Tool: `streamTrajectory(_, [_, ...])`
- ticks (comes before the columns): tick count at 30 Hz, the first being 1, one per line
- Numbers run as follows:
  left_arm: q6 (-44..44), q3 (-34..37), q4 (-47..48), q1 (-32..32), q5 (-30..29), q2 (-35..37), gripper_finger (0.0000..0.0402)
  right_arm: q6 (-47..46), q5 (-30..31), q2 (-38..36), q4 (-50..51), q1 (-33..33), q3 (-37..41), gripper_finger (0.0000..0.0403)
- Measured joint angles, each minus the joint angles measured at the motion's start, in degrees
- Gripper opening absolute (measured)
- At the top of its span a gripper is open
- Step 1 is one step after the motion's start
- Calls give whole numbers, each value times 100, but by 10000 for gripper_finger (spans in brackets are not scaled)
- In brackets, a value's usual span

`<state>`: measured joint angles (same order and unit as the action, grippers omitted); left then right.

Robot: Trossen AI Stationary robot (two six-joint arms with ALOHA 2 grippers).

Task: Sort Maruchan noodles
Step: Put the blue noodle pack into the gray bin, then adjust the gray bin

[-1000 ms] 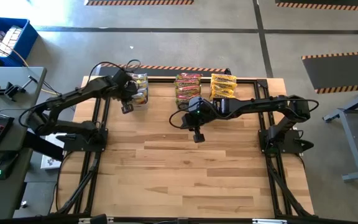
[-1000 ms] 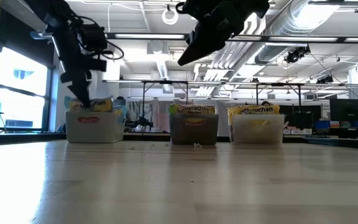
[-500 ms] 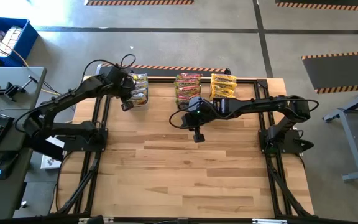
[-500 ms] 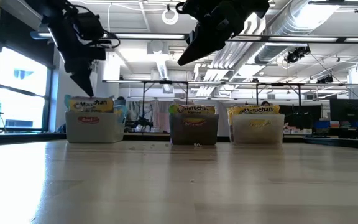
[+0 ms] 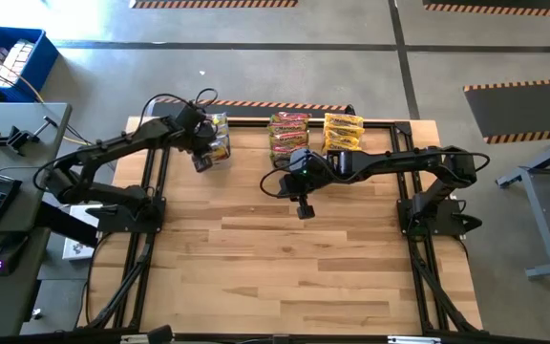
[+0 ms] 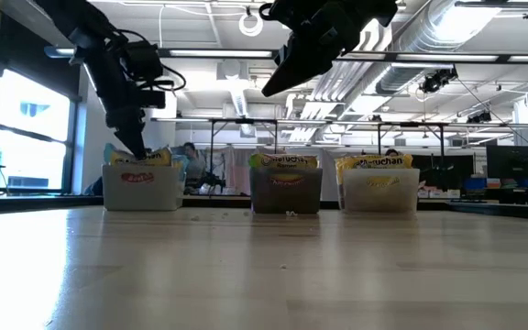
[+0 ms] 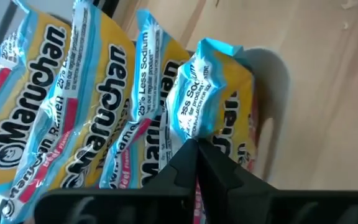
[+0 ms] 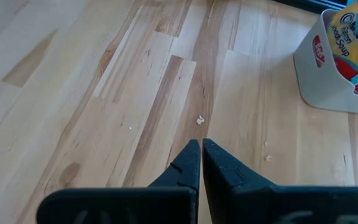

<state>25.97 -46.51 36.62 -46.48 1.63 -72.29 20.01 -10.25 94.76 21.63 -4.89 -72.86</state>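
Noodles: Maruchan packets (image 7: 92, 118) standing on edge in left tub (image 6: 142, 188), directly under left hand (image 5: 201, 161); more packets in middle tub (image 6: 286, 191) and right tub (image 6: 379, 191).
Left hand: fingers pressed together, tips against blue-edged packet (image 7: 207, 93); nothing pinched.
Left arm: reaching across desk (image 5: 285, 268) corner, angled down into tub.
Right hand (image 5: 303, 208): shut, empty, hovering above bare desk before middle tub.
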Motion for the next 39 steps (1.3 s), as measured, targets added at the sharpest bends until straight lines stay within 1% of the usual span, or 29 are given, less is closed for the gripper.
streamTrajectory(4, [-82, 290, -359, 0, -9, 7, 1, 51, 1, 0, 2, 0, 0, 0])
streamTrajectory(7, [-57, 255, -269, 48, -92, 104, 1, 61, 1, 0, 2, 0, 0, 0])
streamTrajectory(12, [-97, 58, -293, 40, -291, 521, 1, 61, 1, 0, 4, 0, 0, 0])
streamTrajectory(15, [-203, 50, -245, -18, -603, 775, 1, 63, 1, 0, 6, 0, 0, 0])
streamTrajectory(19, [-685, 78, 249, -300, -1367, 815, 1, 108, 4, 0, 25, 0, 0, 0])
streamTrajectory(21, [-1178, 163, 307, -562, -1657, 718, 0, 153, 8, 0, 28, 0, 0, 0])
streamTrajectory(23, [-1547, 270, 166, -834, -1776, 566, 0, 205, 9, 0, 25, -2, 1, 0])
streamTrajectory(25, [-1999, 285, -204, -850, -1887, 431, 0, 245, 11, 0, 13, -11, 2, 0])
streamTrajectory(27, [-2505, 248, -634, -828, -1825, 186, 0, 251, 11, 1, 0, -35, 2, 0])
streamTrajectory(28, [-2641, 259, -694, -851, -1805, 48, 0, 250, 12, 2, 2, -36, 2, 0])
streamTrajectory(30, [-2769, 283, -755, -947, -1805, -174, 0, 228, 12, 2, 2, -39, 2, 0])
streamTrajectory(34, [-2832, 242, -1168, -1010, -1805, -654, 0, 209, 10, 2, 42, -39, 2, 0])
streamTrajectory(37, [-2723, 239, -1594, -1016, -1793, -835, 1, 209, 10, 2, 48, -39, 2, 0])
streamTrajectory(39, [-2696, 249, -1828, -990, -1658, -839, 1, 208, 8, 2, 52, -39, 2, 0])
